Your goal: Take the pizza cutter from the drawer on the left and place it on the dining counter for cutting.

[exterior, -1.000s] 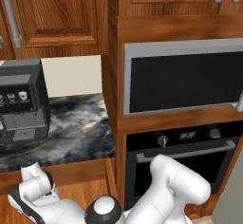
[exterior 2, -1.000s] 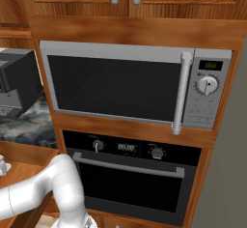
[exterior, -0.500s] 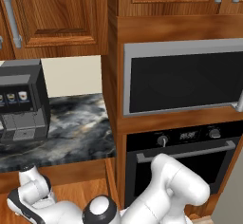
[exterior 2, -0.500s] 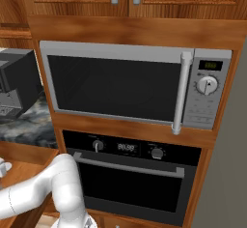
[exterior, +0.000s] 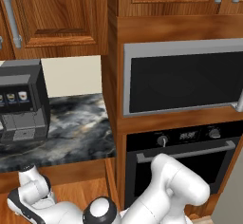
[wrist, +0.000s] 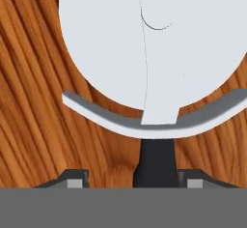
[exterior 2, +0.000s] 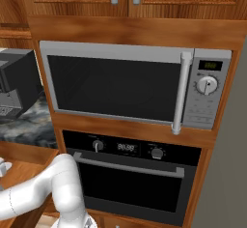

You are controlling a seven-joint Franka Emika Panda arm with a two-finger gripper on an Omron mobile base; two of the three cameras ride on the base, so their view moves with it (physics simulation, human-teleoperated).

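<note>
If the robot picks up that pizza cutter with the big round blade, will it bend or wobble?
Probably not bend: in the hand view the pizza cutter shows a broad, flat, smooth disc, which looks stiff. That smooth surface may be slippery. Its short dark handle sits between the fingertips, so the blade end could tip down.

The stainless steel microwave (exterior: 182, 78) and black built-in oven (exterior: 180, 156) are seen from behind the arm, at a downward tilt and fairly near, in the left base view. The same microwave (exterior 2: 130, 84) and oven (exterior 2: 130, 174) are shared by the right base view. Reddish-brown wood grain (wrist: 34, 101) is viewed very closely by the hand camera.
</note>
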